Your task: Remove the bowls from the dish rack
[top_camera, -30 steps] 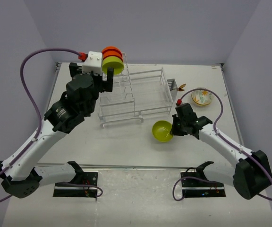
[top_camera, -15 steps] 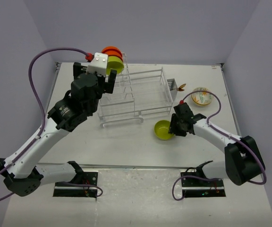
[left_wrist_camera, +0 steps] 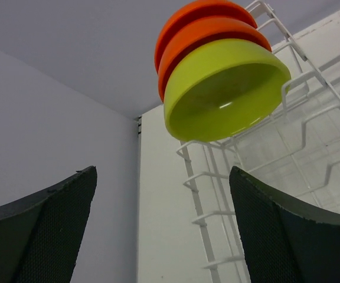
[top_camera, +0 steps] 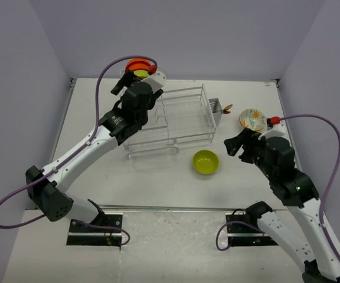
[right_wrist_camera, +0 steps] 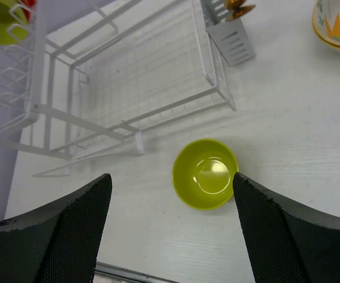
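On the matt white table [top_camera: 158,183], in front of the large white wire dish rack [top_camera: 185,121], a small round lime-green bowl [top_camera: 205,162] now sits upright by itself. A second ago the right gripper [top_camera: 236,147] was clamped on its rim there. That gripper has let go and drawn back up to the right. Its fingers are spread wide with nothing between them, and its wrist camera looks down on the bowl.

The left arm has stretched farther over the rack's taller slotted end, bringing the left gripper [left_wrist_camera: 162,172] up to the bowls remaining there. Its fingers also stand wide and empty, and the stack lies beyond them, apart from both.

Those bowls are nested on edge in the slots: two plain orange-red bowls [left_wrist_camera: 200,20] behind and a second lime-green bowl [left_wrist_camera: 226,88] in front, its glossy hollow turned toward the left wrist camera. The whitish bowl with a yellow-orange flower pattern [top_camera: 252,119] stands unmoved on the table right of the rack, near the small cutlery basket [top_camera: 216,108].

The table top is faintly grained. Pale lilac-grey walls close it in on three sides, and purple cables [top_camera: 335,147] loop from both arms.
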Robot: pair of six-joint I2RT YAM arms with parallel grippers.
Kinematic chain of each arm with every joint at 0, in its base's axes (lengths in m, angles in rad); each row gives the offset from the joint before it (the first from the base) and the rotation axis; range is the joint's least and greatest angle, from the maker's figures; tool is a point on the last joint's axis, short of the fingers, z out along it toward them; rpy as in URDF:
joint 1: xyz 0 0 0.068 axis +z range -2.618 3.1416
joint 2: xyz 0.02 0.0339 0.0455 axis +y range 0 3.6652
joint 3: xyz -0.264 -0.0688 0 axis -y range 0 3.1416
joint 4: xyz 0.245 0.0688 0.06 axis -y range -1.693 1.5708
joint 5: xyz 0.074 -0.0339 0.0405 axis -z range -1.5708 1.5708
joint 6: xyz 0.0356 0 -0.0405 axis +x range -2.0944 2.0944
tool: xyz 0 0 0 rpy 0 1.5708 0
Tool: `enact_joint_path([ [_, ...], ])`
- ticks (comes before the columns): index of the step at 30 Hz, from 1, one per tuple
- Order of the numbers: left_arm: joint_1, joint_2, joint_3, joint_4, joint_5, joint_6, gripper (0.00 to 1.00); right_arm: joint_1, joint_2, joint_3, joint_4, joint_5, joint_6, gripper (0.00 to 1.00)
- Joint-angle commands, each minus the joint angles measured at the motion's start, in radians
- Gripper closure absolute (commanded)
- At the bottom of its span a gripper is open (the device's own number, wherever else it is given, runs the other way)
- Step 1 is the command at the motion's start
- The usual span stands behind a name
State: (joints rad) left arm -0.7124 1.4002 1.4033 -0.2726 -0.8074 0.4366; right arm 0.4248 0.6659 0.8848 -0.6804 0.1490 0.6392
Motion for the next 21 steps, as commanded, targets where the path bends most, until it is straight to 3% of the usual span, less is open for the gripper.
enact_joint_path([
  [1, 0.05, 0.065, 0.101, 0.075, 0.045, 0.077, 0.1, 0.0, -0.038, 0.049, -0.076, -0.029, -0.033, 0.16],
  [3, 0.079, 0.118, 0.14, 0.069, 0.07, 0.071, 0.18, -0.001, -0.042, 0.06, -0.085, -0.058, -0.055, 0.16],
  [9, 0.113, 0.232, 0.218, 0.09, 0.053, 0.073, 0.22, 0.0, -0.009, 0.049, -0.07, -0.124, -0.087, 0.16],
  [16, 0.126, 0.284, 0.25, 0.073, 0.088, 0.053, 0.47, 0.0, 0.0, 0.046, -0.053, -0.135, -0.101, 0.17],
  [21, 0.125, 0.275, 0.243, 0.052, 0.103, 0.014, 0.58, 0.0, 0.001, 0.051, -0.048, -0.132, -0.105, 0.17],
])
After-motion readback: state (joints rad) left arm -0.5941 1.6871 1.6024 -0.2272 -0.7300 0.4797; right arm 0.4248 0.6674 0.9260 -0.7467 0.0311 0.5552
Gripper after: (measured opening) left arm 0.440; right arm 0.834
